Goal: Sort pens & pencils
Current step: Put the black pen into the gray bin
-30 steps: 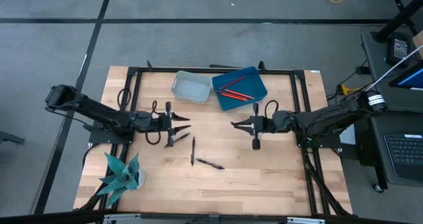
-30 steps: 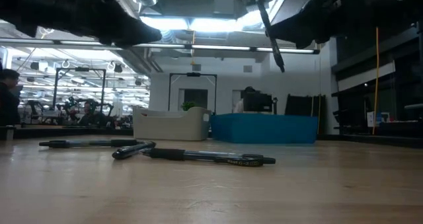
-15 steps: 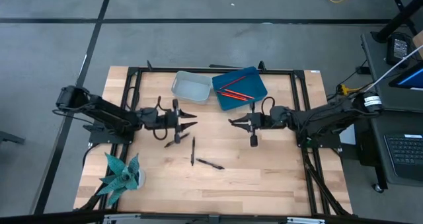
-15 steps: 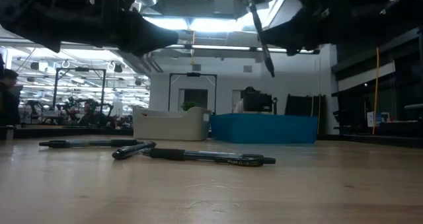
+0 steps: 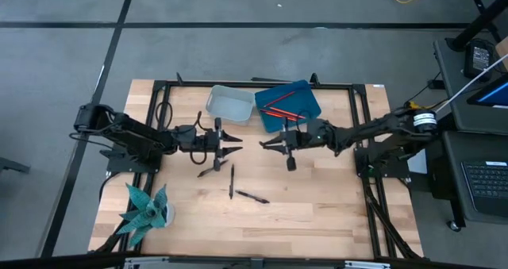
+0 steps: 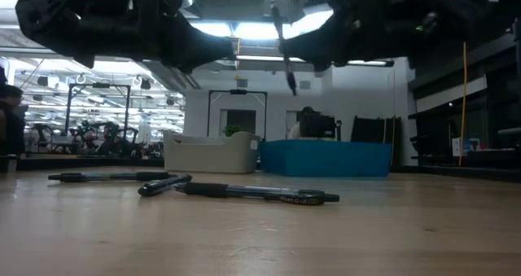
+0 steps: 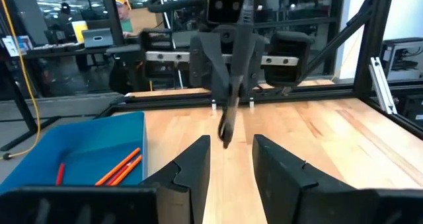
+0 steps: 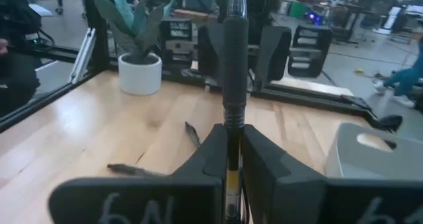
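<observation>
The right gripper (image 5: 268,144) is clamping a black pen (image 5: 290,159) between its fingers and holding it up over the middle of the table (image 5: 333,213); in the right wrist view the pen (image 8: 232,72) is standing straight up between the two pads. The low view shows it hanging in the air (image 6: 286,60), well clear of the wood. Facing it across a small gap is the left gripper (image 5: 236,144), fingers slightly apart and gripping nothing, hovering above the table too. From the left wrist view you're looking right between its fingers (image 7: 192,168) at the other arm's pen (image 7: 231,112).

Three more black pens are lying on the table just in front of the two grippers: one by the left gripper's tips (image 5: 211,171), one pointing toward the front edge (image 5: 232,181), one angled next to it (image 5: 252,197).

At the back, the red-orange pencils (image 5: 279,109) are sitting in the blue tray (image 5: 306,99), with a grey tray (image 5: 230,105) right beside it. A potted plant (image 5: 146,208) is sitting at the front corner on the left arm's side.
</observation>
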Robot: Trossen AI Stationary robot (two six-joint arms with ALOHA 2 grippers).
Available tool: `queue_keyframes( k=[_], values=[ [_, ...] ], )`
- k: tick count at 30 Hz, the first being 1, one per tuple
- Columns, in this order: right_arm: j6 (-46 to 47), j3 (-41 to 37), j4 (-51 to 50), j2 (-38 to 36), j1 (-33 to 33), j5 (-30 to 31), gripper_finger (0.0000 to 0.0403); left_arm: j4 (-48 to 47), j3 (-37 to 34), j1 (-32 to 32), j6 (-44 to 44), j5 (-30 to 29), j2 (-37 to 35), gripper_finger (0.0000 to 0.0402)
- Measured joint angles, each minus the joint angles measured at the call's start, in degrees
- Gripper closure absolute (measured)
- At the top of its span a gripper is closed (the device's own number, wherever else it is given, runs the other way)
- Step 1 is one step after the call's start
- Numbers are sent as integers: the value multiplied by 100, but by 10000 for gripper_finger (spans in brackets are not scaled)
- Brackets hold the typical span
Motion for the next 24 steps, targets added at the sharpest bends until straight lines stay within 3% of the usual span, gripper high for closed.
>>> queue_keyframes(
  k=[14, 24],
  values=[
    [-31, 1189, -57, 1266, -297, -1027, 374, -42, 75, 35, 2, 0, 21, 294],
    [-273, 1498, -264, 1430, -353, -1057, 374, -60, 73, 35, 4, -2, 21, 294]
  ],
)
